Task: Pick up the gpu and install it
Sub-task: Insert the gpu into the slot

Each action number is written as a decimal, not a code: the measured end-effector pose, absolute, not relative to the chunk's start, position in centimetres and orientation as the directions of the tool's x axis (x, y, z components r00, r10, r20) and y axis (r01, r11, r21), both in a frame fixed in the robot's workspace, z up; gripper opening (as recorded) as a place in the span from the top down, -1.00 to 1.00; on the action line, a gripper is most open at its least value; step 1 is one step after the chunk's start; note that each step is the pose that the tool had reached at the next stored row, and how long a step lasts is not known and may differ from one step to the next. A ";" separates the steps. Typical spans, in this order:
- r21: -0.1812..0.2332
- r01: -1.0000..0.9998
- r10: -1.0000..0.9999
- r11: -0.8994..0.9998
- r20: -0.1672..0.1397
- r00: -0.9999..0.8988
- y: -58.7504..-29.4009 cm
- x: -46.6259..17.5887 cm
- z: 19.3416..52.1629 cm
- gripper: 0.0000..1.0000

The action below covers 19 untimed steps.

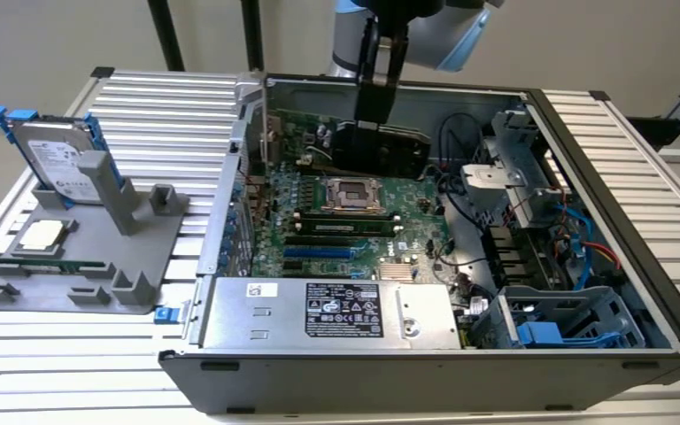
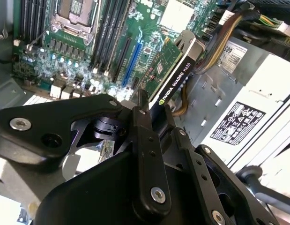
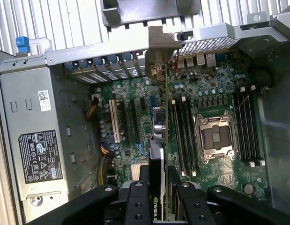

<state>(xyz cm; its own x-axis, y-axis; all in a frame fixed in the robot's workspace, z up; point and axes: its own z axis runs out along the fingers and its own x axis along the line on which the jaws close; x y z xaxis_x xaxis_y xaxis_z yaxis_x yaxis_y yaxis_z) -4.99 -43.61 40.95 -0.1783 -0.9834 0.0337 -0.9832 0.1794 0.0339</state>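
Tool [image 2: 152, 119]: clamped on the gpu's top edge, fingers [image 3: 135, 199] either side of the card; above the open case [image 1: 623, 266]
Gpu [image 1: 378, 149]: held on edge over the motherboard [image 1: 352, 221], apart from it, near the case's rear wall; bracket [image 3: 156, 56] towards the rear slots
Desk [image 1: 139, 97]: grey fixture [image 1: 92, 257] with hard drive [image 1: 63, 164], at the exterior view's left

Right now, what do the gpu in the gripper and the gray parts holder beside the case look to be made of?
The gpu: green fiberglass-like circuit board, matte black plastic-looking shroud, bare metal bracket. The parts holder: matte gray plastic, judging by its uniform blocky molded look. The gripper is closed on the gpu.
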 end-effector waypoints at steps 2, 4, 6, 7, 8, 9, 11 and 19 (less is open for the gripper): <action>0.034 -0.983 -0.983 0.180 0.034 -0.179 -43.6 -4.9 40.9 1.00; 0.034 -0.983 -0.983 0.181 0.034 -0.180 -43.6 -4.7 40.8 1.00; 0.034 -0.983 -0.983 0.182 0.034 -0.181 -43.6 -4.6 40.7 1.00; 0.034 -0.983 -0.983 0.182 0.034 -0.181 -43.6 -4.6 40.7 1.00; 0.034 -0.983 -0.983 0.183 0.034 -0.182 -43.6 -4.5 40.6 1.00; 0.034 -0.982 -0.983 0.183 0.034 -0.182 -43.6 -4.5 40.6 1.00; 0.034 -0.982 -0.983 0.184 0.034 -0.183 -43.6 -4.3 40.6 1.00; 0.034 -0.982 -0.982 0.187 0.034 -0.186 -43.6 -4.0 40.4 1.00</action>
<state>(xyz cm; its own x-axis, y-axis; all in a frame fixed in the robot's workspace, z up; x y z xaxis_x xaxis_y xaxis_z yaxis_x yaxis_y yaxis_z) -3.97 -43.61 40.36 -0.1858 -0.9820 0.0339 -0.9818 0.1869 0.0339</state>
